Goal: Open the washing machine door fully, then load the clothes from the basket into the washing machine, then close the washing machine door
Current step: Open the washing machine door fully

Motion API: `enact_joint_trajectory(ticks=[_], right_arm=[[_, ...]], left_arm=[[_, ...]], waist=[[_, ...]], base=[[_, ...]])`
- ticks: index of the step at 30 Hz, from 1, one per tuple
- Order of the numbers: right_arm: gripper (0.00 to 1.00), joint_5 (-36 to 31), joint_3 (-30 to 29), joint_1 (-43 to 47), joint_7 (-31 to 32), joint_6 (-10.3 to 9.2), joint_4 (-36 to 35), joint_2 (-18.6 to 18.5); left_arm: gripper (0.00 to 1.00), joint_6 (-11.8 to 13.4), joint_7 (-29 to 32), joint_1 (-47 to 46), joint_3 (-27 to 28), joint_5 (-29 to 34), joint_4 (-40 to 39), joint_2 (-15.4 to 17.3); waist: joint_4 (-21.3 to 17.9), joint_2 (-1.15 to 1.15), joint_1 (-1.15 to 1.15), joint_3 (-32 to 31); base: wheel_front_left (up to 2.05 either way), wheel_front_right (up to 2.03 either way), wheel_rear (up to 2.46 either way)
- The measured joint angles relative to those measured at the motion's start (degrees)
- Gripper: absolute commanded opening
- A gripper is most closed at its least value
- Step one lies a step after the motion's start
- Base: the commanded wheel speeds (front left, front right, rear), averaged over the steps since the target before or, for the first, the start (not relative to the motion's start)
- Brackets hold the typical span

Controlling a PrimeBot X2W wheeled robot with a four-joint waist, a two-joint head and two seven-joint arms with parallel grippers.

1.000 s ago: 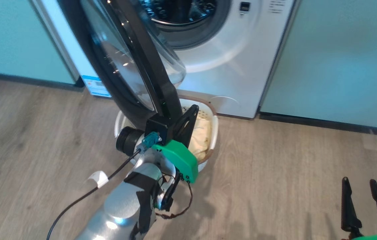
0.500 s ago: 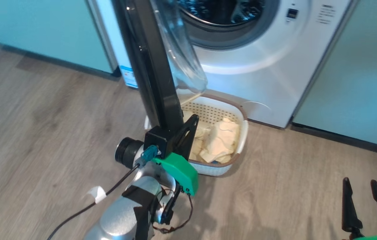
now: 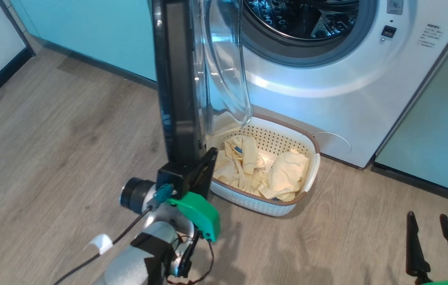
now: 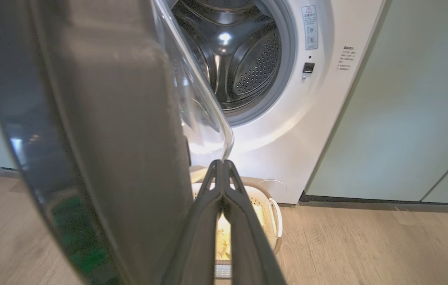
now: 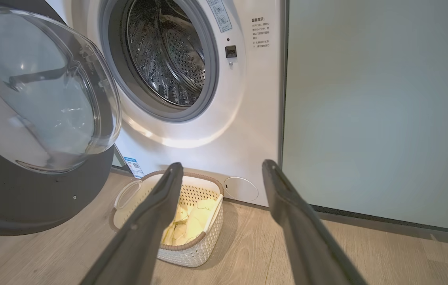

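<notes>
Head view shows you the washing machine door (image 3: 176, 79) standing open, edge-on to the camera. Its clear glass bowl (image 3: 224, 71) hangs above the left end of the basket (image 3: 247, 200), which sits on the wooden floor (image 3: 69, 130) just before the washing machine (image 3: 327, 99) with the clothes (image 3: 283, 174) heaped inside. Your left gripper (image 4: 222, 163) is clenched on nothing, its fingers pressed together just beside the door's inner face below the bowl, though you cannot tell whether it touches the door. Your right gripper (image 3: 426, 215) is released and empty at the lower right, well apart from door and basket.
</notes>
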Motion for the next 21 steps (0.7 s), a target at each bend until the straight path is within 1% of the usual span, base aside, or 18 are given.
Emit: enact_joint_trajectory(ticks=[8, 12, 15, 21], right_arm=[[1.00, 0.00, -0.05, 0.12, 0.00, 0.00, 0.03, -0.01], [1.00, 0.00, -0.07, 0.21, 0.00, 0.00, 0.04, -0.05], [1.00, 0.00, -0.14, 0.21, 0.00, 0.00, 0.03, -0.19], [1.00, 0.00, -0.38, 0.22, 0.00, 0.00, 0.04, -0.22]], left_arm=[[0.00, 1.79, -0.08, 2.13, 2.91, -1.11, -1.80, 2.20], [0.00, 2.46, -0.09, 2.98, 4.25, -1.41, -2.37, 3.85], [0.00, 3.57, -0.29, 3.21, 5.14, -1.42, -2.48, 4.53], [0.00, 4.44, -1.30, 3.25, 7.24, -2.02, -2.16, 5.48]], waist=[[1.31, 0.00, 0.00, -0.22], [1.74, 0.00, 0.00, -0.15], [2.02, 0.00, 0.00, 0.09], [2.18, 0.00, 0.00, 0.43]], base=[[0.00, 0.00, 0.00], [0.00, 0.00, 0.00], [0.00, 0.00, 0.00], [0.00, 0.00, 0.00]])
